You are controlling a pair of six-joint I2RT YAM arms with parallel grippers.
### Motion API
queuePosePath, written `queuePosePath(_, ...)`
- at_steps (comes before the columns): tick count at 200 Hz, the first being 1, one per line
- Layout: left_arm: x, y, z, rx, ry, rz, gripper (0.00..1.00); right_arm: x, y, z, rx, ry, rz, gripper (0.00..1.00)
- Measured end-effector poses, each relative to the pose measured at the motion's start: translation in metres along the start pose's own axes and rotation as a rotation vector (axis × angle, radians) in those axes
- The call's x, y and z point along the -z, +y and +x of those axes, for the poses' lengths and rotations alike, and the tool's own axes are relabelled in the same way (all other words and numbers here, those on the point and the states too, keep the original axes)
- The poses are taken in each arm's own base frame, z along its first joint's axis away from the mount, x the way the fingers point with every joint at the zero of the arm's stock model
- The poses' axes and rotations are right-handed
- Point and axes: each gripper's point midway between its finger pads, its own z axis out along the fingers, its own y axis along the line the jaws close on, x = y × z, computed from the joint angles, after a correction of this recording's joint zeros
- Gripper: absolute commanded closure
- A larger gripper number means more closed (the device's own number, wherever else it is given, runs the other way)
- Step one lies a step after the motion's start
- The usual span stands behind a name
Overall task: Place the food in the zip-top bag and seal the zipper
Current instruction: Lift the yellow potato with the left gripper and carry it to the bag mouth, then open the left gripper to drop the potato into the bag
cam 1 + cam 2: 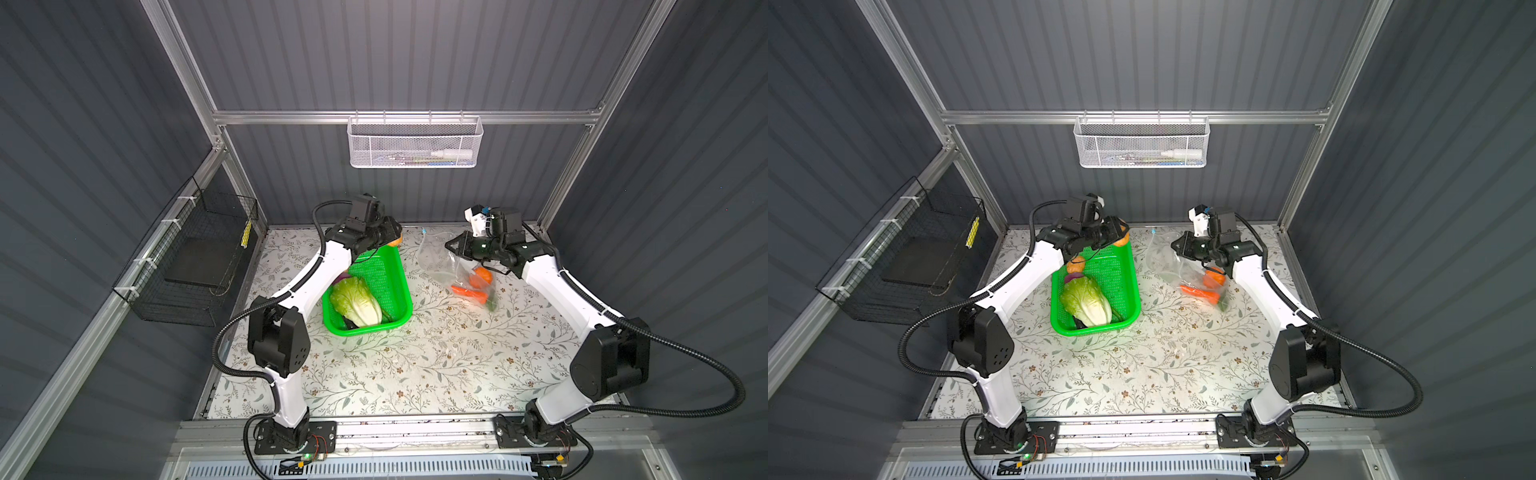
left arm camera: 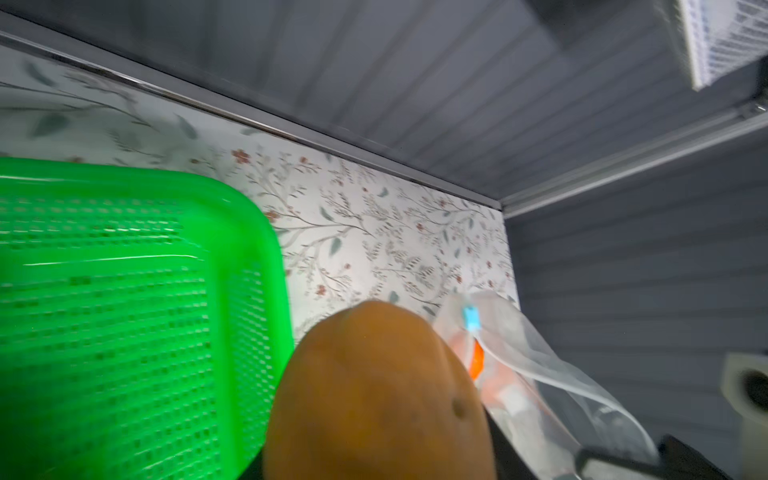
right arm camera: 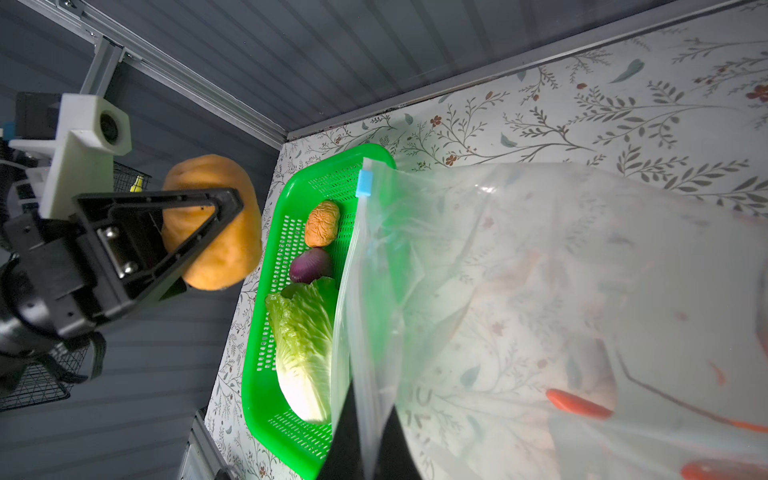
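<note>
Right wrist view: the left gripper (image 3: 222, 218) clamps a tan potato (image 3: 216, 249) by the far corner of the green basket (image 3: 255, 399). The right gripper (image 3: 368, 444) pinches the zipper (image 3: 360, 291) of the zip-top bag (image 3: 519, 291), holding it raised beside the basket, where cabbage (image 3: 303, 345) and onion (image 3: 311, 266) lie.

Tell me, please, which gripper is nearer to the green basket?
Left. The left gripper hangs over the far end of the basket, holding a potato; the right gripper is beside it, gripping the zip-top bag.

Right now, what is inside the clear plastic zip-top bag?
A long orange carrot and a round orange piece lie at the bottom of the clear plastic zip-top bag, beside something green. The right arm and crinkled plastic hide anything else.
</note>
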Motion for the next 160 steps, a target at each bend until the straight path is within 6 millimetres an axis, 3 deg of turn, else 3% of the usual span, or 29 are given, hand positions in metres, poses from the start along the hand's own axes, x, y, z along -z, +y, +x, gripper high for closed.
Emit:
queuePosePath(32,-0.014,-0.044,0.027,-0.017,0.097,0.147,0.50,0.000,0.002,-0.003,-0.016,-0.011,-0.010,1.00)
queuePosePath(72,-0.025,-0.063,0.051,-0.015,0.164,0.207,0.50,0.000,0.004,-0.007,-0.034,-0.026,-0.017,1.00)
queuePosePath(118,-0.033,-0.065,0.060,-0.022,0.168,0.196,0.50,0.000,0.009,-0.014,-0.068,-0.055,-0.038,1.00)
queuePosePath(160,-0.051,-0.037,0.063,-0.003,0.142,0.071,0.49,-0.003,0.008,-0.012,-0.104,-0.059,-0.048,1.00)
